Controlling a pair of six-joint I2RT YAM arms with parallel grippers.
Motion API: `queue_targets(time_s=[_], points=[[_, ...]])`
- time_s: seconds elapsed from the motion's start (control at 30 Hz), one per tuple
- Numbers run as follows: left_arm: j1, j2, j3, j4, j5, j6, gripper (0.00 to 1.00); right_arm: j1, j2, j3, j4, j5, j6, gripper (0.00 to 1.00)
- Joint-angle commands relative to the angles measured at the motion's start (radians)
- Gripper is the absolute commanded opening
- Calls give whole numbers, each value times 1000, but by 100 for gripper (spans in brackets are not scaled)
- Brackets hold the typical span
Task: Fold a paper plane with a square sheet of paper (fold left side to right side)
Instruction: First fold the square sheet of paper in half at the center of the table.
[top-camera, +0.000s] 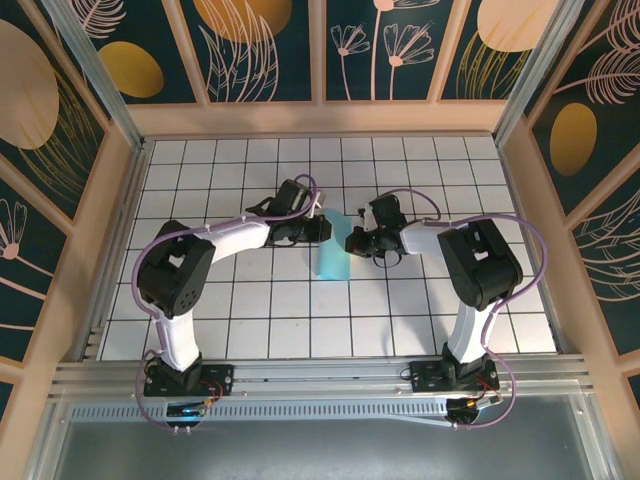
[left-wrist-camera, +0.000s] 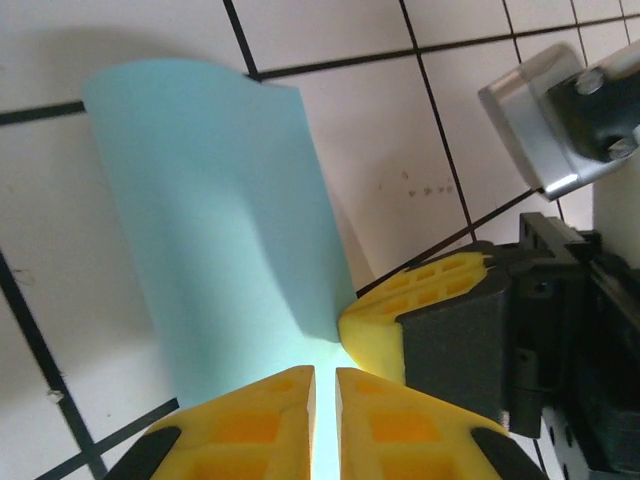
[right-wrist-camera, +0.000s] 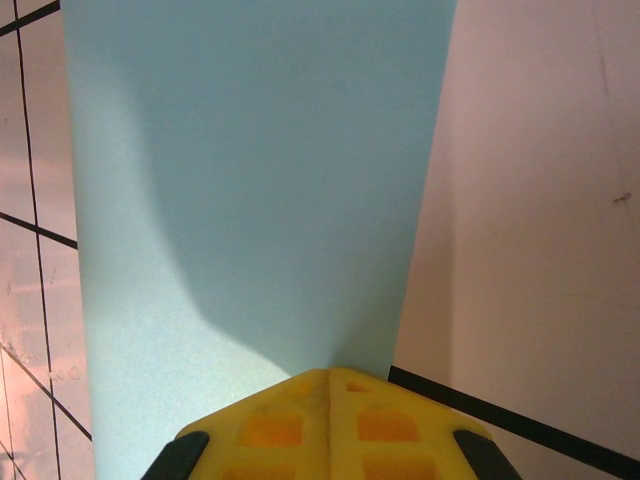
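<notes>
The left gripper (left-wrist-camera: 325, 378) has its yellow fingers drawn almost together, empty above the light-blue sheet of paper (left-wrist-camera: 220, 230), which curves away over the white grid tiles (left-wrist-camera: 400, 150). Just beside it, the right gripper (right-wrist-camera: 330, 380) is closed on the same sheet at mid-table (top-camera: 332, 262), between both arms.

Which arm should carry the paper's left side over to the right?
Left, probably. The left gripper is empty above the paper, which curls up; the right gripper is shut at the paper's edge, better for pinning.
</notes>
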Motion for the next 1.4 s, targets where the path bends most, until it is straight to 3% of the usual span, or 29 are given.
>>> queue_targets(time_s=[0.0,0.53,1.37], points=[[-4,42,-12,30,29,11,12,10,58,-17,-91,91,-21,0],[-1,87,-35,7,-65,47,10,12,64,-10,-113,107,-37,0],[48,43,-159,64,-76,51,10,12,76,-11,-129,123,-47,0]])
